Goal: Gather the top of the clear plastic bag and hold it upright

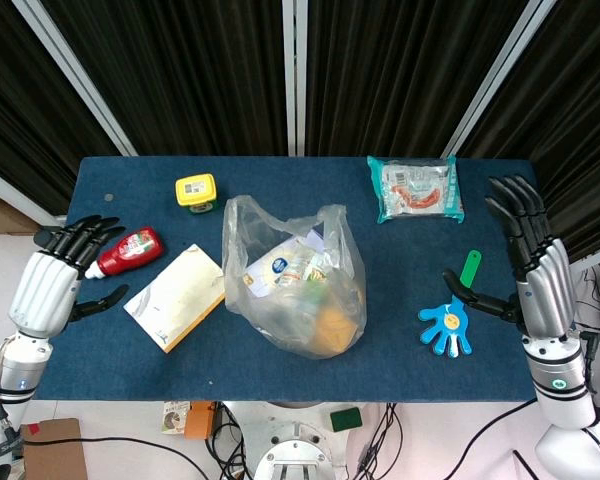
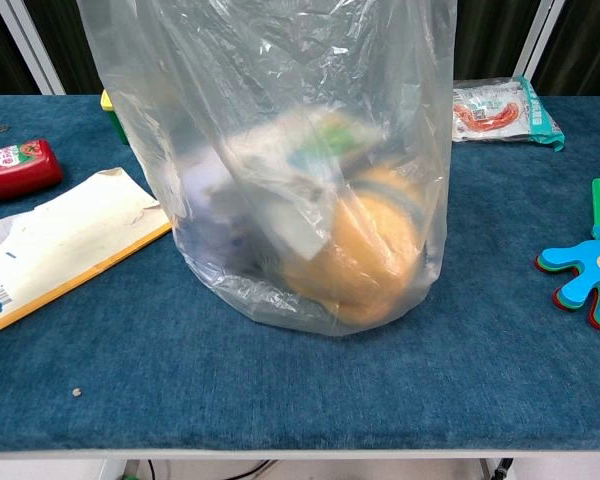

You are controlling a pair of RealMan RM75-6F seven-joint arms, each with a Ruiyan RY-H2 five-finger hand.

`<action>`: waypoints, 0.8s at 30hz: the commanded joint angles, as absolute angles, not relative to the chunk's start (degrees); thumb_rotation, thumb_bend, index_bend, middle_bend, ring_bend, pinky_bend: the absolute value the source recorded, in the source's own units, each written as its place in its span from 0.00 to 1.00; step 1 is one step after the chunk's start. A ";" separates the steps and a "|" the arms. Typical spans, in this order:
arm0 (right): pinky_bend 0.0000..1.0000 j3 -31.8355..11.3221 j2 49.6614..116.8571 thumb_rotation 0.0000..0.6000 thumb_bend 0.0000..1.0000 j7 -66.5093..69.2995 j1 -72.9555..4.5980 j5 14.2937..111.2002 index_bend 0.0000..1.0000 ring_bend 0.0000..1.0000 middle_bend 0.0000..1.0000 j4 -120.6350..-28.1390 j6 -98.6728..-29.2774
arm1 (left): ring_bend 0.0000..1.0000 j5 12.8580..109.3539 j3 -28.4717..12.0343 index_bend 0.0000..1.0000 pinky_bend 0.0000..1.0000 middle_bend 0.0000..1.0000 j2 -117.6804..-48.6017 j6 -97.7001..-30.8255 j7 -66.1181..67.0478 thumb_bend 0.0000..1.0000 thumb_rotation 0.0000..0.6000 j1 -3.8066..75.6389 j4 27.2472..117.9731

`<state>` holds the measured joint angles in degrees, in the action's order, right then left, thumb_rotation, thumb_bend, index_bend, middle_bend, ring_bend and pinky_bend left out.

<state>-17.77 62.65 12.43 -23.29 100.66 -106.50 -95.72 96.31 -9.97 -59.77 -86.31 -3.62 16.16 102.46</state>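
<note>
Closest to us, mid-desk, the clear plastic bag (image 2: 310, 170) slumps soft, slippery and bottom-heavy with groceries, so we judge its loose handles at the top the place to gather, while our left hand (image 1: 62, 275) and right hand (image 1: 532, 262) wait empty, fingers spread, at the desk's side edges.

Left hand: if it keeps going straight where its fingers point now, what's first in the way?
Unclear whether anything on the table is: the left hand has fingertips aimed up-right, already past the red ketchup bottle's cap end. Height above the table is unclear.

bag (image 2: 280, 150) top beyond chest view
</note>
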 commanded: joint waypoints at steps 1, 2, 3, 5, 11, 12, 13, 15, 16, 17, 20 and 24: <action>0.00 -17.36 63.15 1.00 0.30 12.94 -23.57 100.83 0.00 0.00 0.01 -105.72 -95.41 | 0.15 95.42 -8.59 0.18 0.26 0.18 -60.42 -83.73 -6.44 0.15 1.00 17.53 101.88; 0.00 -17.29 63.19 1.00 0.30 13.00 -23.62 100.91 0.00 0.00 0.01 -105.65 -95.38 | 0.15 95.32 -8.47 0.18 0.26 0.18 -60.65 -83.68 -6.54 0.15 1.00 17.56 101.63; 0.00 -17.18 63.19 1.00 0.30 13.10 -23.66 101.00 0.00 0.00 0.01 -105.66 -95.30 | 0.15 95.17 -8.31 0.18 0.26 0.18 -60.88 -83.59 -6.73 0.15 1.00 17.60 101.37; 0.00 -16.99 63.05 1.00 0.30 13.25 -23.72 101.18 0.00 0.00 0.01 -105.76 -95.14 | 0.15 95.09 -8.16 0.19 0.26 0.18 -61.09 -83.71 -6.94 0.15 1.00 17.62 101.03; 0.00 -16.51 62.83 1.00 0.30 13.81 -23.41 101.55 0.00 0.00 0.01 -105.46 -95.60 | 0.15 95.53 -7.96 0.19 0.26 0.18 -60.84 -84.49 -6.42 0.16 1.00 17.58 101.32; 0.00 -16.41 62.72 1.00 0.30 14.14 -23.32 101.43 0.00 0.00 0.02 -105.50 -95.62 | 0.15 95.58 -7.93 0.19 0.26 0.18 -60.75 -84.51 -6.27 0.16 1.00 17.63 101.40; 0.00 -16.32 62.62 1.00 0.30 14.45 -23.26 101.34 0.00 0.00 0.02 -105.53 -95.61 | 0.15 95.55 -7.88 0.19 0.26 0.18 -60.67 -84.47 -6.16 0.16 1.00 17.65 101.49; 0.00 -16.02 62.30 1.00 0.30 15.11 -23.13 101.13 0.00 0.00 0.02 -105.75 -95.39 | 0.15 95.41 -7.80 0.19 0.26 0.18 -60.56 -84.43 -6.08 0.15 1.00 17.68 101.64; 0.00 -15.85 62.12 1.00 0.30 15.35 -23.06 101.06 0.00 0.00 0.03 -105.94 -95.24 | 0.15 95.36 -7.74 0.19 0.26 0.18 -60.52 -84.48 -6.11 0.15 1.00 17.65 101.66; 0.00 -15.67 61.94 1.00 0.30 15.50 -22.98 101.00 0.00 0.00 0.03 -106.14 -95.08 | 0.15 95.30 -7.69 0.19 0.26 0.18 -60.48 -84.56 -6.11 0.15 1.00 17.60 101.66; 0.00 -14.61 60.81 1.00 0.30 15.05 -22.54 100.44 0.00 0.00 0.05 -107.27 -93.61 | 0.15 95.05 -7.54 0.19 0.26 0.18 -60.35 -85.00 -5.94 0.16 1.00 17.29 101.46; 0.00 -11.66 57.92 1.00 0.30 16.19 -21.92 98.83 0.00 0.00 0.09 -111.10 -88.97 | 0.15 94.55 -7.14 0.19 0.26 0.18 -60.18 -85.25 -6.03 0.15 1.00 16.83 101.05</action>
<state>-13.33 59.50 15.33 -22.32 99.76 -109.03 -91.29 94.60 -7.19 -60.22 -85.27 -6.00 16.88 101.08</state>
